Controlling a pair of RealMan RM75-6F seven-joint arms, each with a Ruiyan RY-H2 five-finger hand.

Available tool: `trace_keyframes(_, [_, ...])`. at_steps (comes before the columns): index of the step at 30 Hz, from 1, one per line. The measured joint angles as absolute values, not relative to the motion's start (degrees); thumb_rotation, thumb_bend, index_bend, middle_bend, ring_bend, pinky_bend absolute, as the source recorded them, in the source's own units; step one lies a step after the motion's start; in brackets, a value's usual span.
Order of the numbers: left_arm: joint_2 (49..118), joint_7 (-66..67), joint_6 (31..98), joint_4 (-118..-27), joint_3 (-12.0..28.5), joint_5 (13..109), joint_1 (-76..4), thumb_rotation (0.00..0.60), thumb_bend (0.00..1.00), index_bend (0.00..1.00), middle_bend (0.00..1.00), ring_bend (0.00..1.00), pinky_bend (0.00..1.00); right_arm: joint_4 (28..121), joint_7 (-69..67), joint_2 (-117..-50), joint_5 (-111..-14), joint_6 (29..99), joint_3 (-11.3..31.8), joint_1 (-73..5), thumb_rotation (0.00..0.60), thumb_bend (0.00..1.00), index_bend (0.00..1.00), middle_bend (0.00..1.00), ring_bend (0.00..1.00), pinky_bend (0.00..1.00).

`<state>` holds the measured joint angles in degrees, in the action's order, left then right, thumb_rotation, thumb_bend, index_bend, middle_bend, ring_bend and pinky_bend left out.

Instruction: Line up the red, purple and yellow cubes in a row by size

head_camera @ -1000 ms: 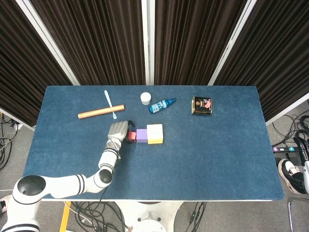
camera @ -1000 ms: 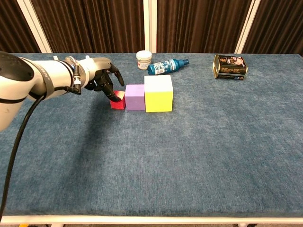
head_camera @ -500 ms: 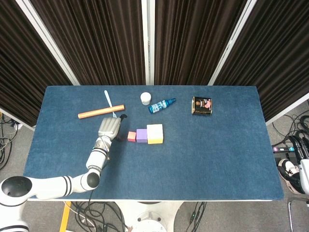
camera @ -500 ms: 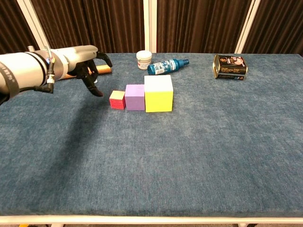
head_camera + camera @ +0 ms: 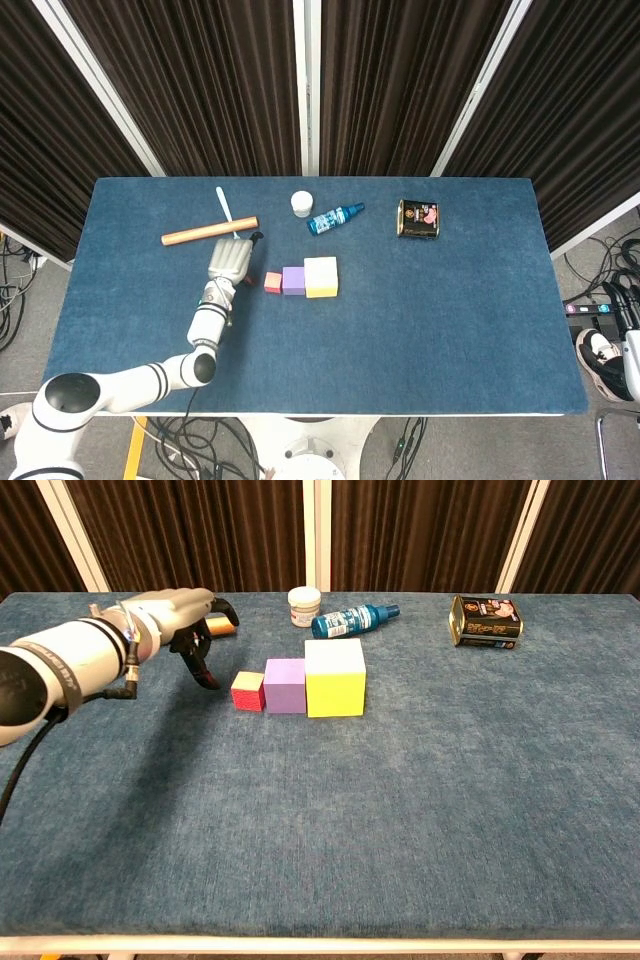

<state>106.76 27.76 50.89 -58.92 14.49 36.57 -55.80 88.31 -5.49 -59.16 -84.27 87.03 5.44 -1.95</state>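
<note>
Three cubes stand side by side in a row on the blue table: a small red cube [image 5: 273,282] [image 5: 247,691] at the left, a mid-sized purple cube [image 5: 293,280] [image 5: 285,685] in the middle, and a large yellow cube [image 5: 321,277] [image 5: 335,677] at the right. My left hand [image 5: 229,262] [image 5: 190,626] hovers just left of the red cube, apart from it, fingers curved downward and holding nothing. My right hand is partly in sight at the right edge of the head view.
Behind the left hand lie an orange rod [image 5: 209,232] and a white spoon [image 5: 227,214]. A white jar [image 5: 302,203] [image 5: 304,606], a blue bottle [image 5: 335,218] [image 5: 354,620] on its side and a dark tin [image 5: 418,218] [image 5: 485,620] sit along the far side.
My left hand let go of the red cube and drew back to the left and away from it. The red cube stays beside the purple one.
</note>
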Motion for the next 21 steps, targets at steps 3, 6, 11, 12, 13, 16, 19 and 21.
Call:
trace_keyframes(3, [107.5,26.9,50.0,-58.3,15.4,37.0,-55.8,0.6,0.09,0.24,0.82,0.87,0.97,88.5,-5.2,-59.1,-84.1,86.9,5.5,-2.0,0.6,0.15,0.0,0.08,0.03,0.15])
trace_keyframes(6, [107.9,26.6,49.4,-58.2,16.0,37.2,-55.8,0.6,0.09,0.24,0.82,0.87,0.97,88.6,-5.1,-59.1,-84.0,86.7,5.6,-2.1,0.6,0.15,0.0,0.08,0.03,0.15])
trace_keyframes(11, [108.5,26.6,49.1,-58.2,16.7,37.3,-55.8,0.6,0.09,0.24,0.82,0.87,0.97,88.6,-5.1,-59.0,-83.8,86.7,5.6,-2.1,0.6,0.15,0.0,0.08,0.03,0.15])
trace_keyframes(12, [108.6,26.7,48.9,-58.3,16.9,37.2,-55.8,0.6,0.09,0.24,0.82,0.87,0.97,88.5,-5.1,-59.0,-83.8,86.7,5.6,-2.1,0.6,0.15,0.0,0.08,0.03,0.15])
trace_keyframes(13, [108.7,26.8,48.9,-58.4,17.0,37.1,-55.8,0.6,0.09,0.24,0.82,0.87,0.97,88.5,-5.2,-59.0,-83.8,86.7,5.6,-2.0,0.6,0.15,0.0,0.08,0.03,0.15])
trace_keyframes(16, [108.9,26.9,49.0,-58.5,17.5,37.2,-55.8,0.6,0.09,0.24,0.82,0.87,0.96,88.4,-5.3,-59.0,-83.8,86.7,5.5,-2.0,0.6,0.15,0.0,0.08,0.03,0.15])
trace_keyframes(19, [109.2,26.9,49.0,-58.4,17.8,37.4,-55.9,0.6,0.09,0.24,0.82,0.87,0.96,88.4,-5.3,-58.9,-83.7,86.7,5.5,-1.9,0.6,0.15,0.0,0.08,0.03,0.15])
trace_keyframes(21, [109.3,27.0,48.7,-58.2,18.1,37.5,-56.1,0.6,0.09,0.24,0.82,0.87,0.96,88.4,-5.3,-58.9,-83.7,86.8,5.5,-1.9,0.6,0.15,0.0,0.08,0.03,0.15])
